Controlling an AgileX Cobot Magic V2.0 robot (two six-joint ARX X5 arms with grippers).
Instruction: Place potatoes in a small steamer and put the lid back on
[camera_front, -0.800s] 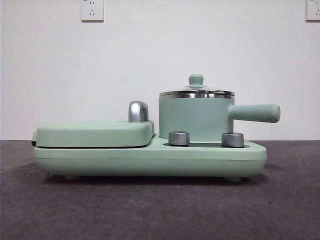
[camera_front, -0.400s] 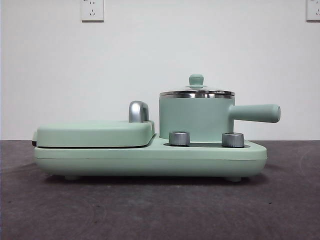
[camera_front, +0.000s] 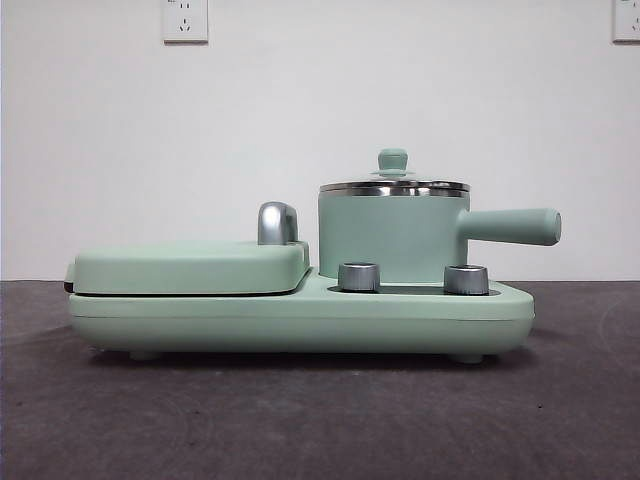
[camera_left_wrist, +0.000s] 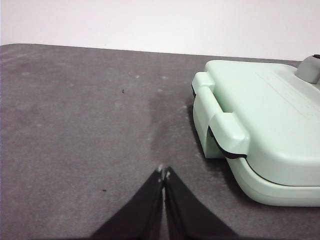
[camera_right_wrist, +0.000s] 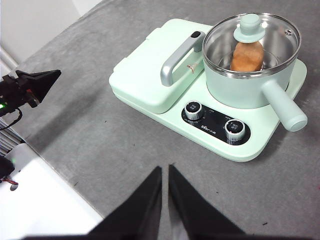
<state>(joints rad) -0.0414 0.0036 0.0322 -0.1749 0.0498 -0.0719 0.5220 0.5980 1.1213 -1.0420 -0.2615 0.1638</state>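
in the front view, the mint green cylindrical steamer pot with a steel rim (camera_front: 390, 238) is standing on the right part of a long mint green appliance base (camera_front: 300, 320), its straight side handle sticking out to the right. the round clear glass lid with a steel rim and small mint green knob (camera_front: 393, 180) is sitting flat on the pot's rim. two steel control dials (camera_front: 359, 277) are showing on the base just in front of the pot. to the left, the flat mint green hinged griddle cover (camera_front: 190, 266) is lying closed, with its curved chrome handle (camera_front: 277, 222) rising between it and the pot. the base is resting on the dark grey tabletop (camera_front: 300, 420). no arm is showing here.

in the left wrist view, the left pincer (camera_left_wrist: 163, 175) is hanging over bare tabletop with its two black tips pressed together and nothing between them. the griddle's end is lying near it, apart from the tips.

in the right wrist view, the right pincer (camera_right_wrist: 164, 172) is hovering above the tabletop, well apart from the appliance, its tips drawn narrow with only a thin slit between them and gripping nothing. the orange-brown smooth oblong potato (camera_right_wrist: 247, 56) is lying inside the pot, showing through the glass lid beneath the knob. the left arm's black tip is showing at the left edge of the view.
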